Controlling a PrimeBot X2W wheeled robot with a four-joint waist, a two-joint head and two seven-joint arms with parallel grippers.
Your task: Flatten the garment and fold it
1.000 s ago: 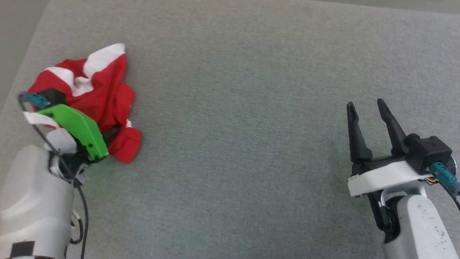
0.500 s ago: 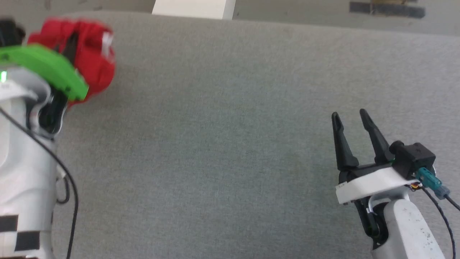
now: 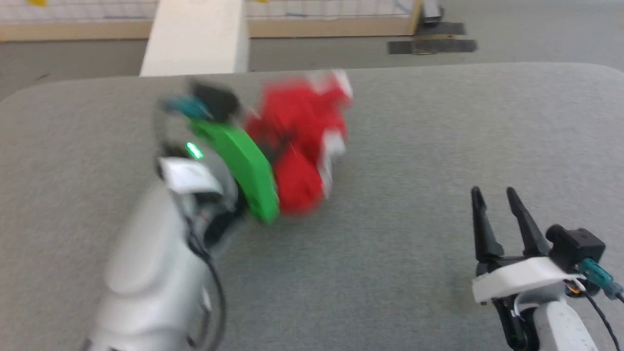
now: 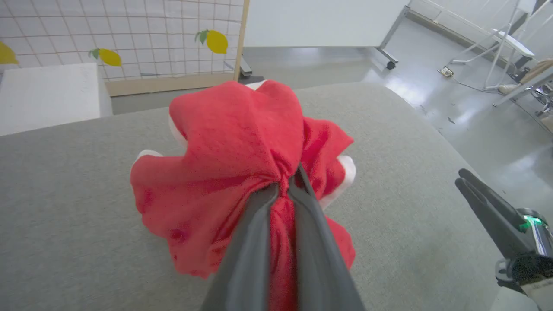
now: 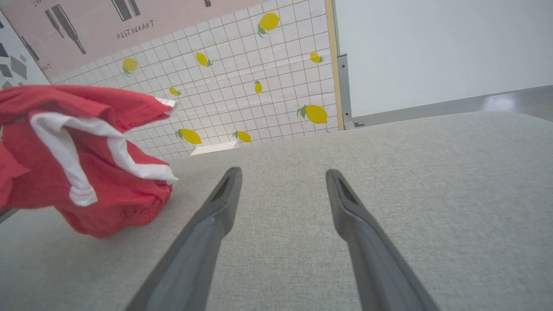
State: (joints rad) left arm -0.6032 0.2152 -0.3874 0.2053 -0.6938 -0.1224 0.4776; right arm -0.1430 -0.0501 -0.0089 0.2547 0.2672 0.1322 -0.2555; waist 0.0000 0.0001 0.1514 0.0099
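The garment [image 3: 300,146], bright red cloth with white stripe bands, hangs bunched and lifted off the grey table [image 3: 414,161], blurred by motion in the head view. My left gripper [image 4: 286,183] is shut on a pinch of the garment [image 4: 233,147], red fabric squeezed between its two fingers. In the right wrist view the garment [image 5: 82,172] hangs at the left, clear of the table. My right gripper [image 3: 495,200] stands open low at the right with nothing between its fingers [image 5: 216,216], well apart from the cloth.
A white bench or block [image 3: 195,36] stands beyond the table's far edge, before a tiled wall panel with lemons [image 5: 259,86]. Floor with a wheeled stand and a white metal frame on it lies past the table's right edge. My right gripper [image 4: 488,211] shows at the left wrist view's right side.
My left gripper closed on the garment, lifted it off the table and swung it toward the middle. The head camera tilted up, bringing the table's far edge into view. The right gripper stays open.
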